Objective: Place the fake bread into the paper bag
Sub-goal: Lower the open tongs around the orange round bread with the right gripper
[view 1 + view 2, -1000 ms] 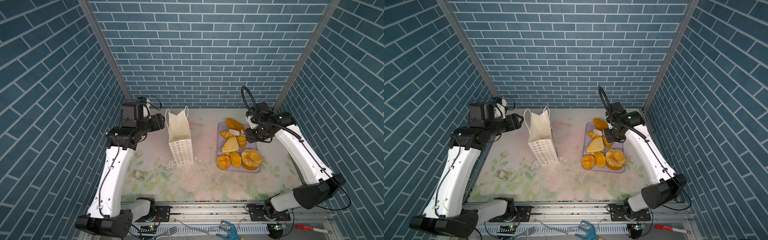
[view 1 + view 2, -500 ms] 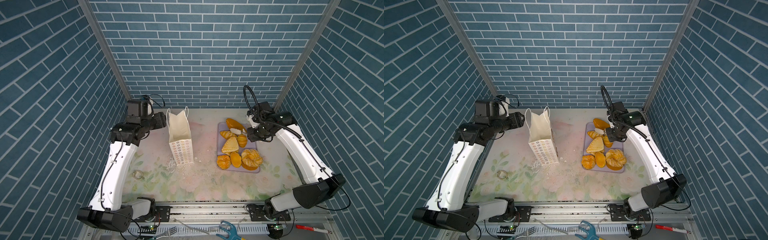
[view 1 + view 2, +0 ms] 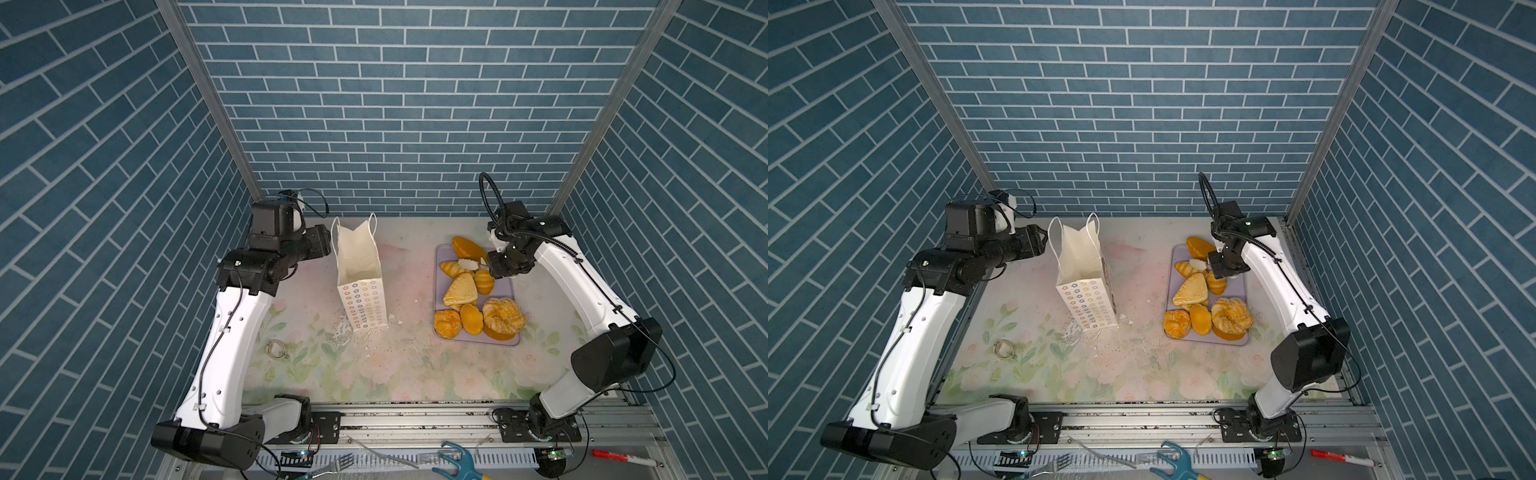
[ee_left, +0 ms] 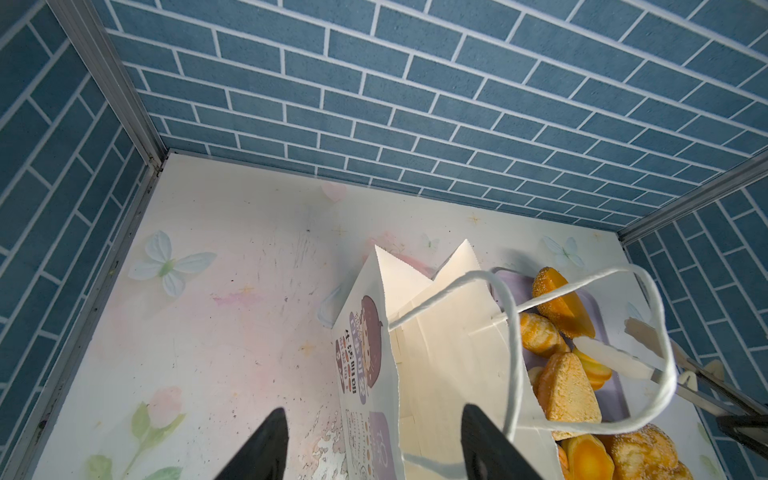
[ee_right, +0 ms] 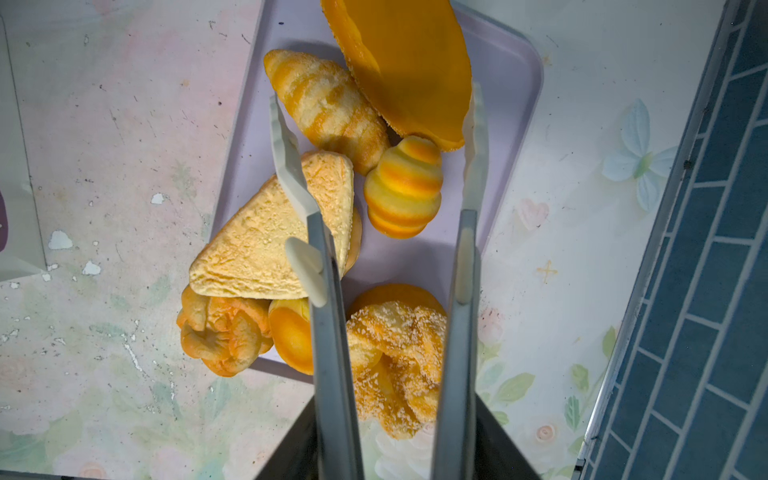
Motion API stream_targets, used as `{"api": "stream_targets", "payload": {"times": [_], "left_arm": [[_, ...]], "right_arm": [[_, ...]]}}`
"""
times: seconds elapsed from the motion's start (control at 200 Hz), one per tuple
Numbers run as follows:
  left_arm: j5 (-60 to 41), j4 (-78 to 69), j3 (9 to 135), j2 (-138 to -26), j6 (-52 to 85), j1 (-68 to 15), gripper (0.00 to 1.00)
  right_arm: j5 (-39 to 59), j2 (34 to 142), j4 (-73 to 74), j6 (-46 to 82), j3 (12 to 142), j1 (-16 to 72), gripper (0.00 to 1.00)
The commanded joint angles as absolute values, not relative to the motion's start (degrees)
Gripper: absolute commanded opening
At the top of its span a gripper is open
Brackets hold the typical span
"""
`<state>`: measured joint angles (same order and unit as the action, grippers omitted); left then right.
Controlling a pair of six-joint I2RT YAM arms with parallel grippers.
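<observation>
Doughnut (image 3: pixel 500 335) mostly under twist (image 3: pixel 503 316), incl. hole

Robot lab booth: brick-print walls (image 3: pixel 374 104), aluminium rail (image 3: pixel 415 417)

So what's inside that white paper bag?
Only bare white inner walls of the paper bag show in both top views, nothing else. Its bottom is hidden behind the patterned near side.

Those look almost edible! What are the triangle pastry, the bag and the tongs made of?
The triangle pastry: probably soft foam, matte, porous crumb texture; the bag: white paper, matte, creased folds; the tongs: seemingly brushed grey metal arms, whitish, likely plastic tips.
</observation>
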<state>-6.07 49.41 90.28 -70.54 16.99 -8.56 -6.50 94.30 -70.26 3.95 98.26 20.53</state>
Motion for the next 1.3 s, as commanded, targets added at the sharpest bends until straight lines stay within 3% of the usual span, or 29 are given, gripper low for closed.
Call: {"api": "stream_targets", "payload": {"times": [0.0,0.42,0.615,0.965,1.29], "left_arm": [[-6.06,49.23,90.30,-71.62,15.78,-8.88,0.67],[-5.45,50.20,92.21,-73.53,16.24,-8.88,0.68],[-5.89,49.75,92.81,-73.43,17.00,-9.05,0.68],[-5.71,50.20,93.24,-73.47,16.83,-9.07,0.68],[-4.66,51.98,97.27,-74.63,14.87,-9.10,0.67]], "right_arm": [[-8.83,97.36,-67.56,1.28,102.38,20.31,0.51],[-15.08,110.80,-63.27,-2.05,110.16,19.83,0.55],[-12.94,113.95,-60.99,-2.02,108.75,19.77,0.55],[-10.28,111.71,-59.47,-2.79,104.57,19.76,0.34],[-10.14,105.63,-61.31,-1.68,104.99,20.35,0.27]]}}
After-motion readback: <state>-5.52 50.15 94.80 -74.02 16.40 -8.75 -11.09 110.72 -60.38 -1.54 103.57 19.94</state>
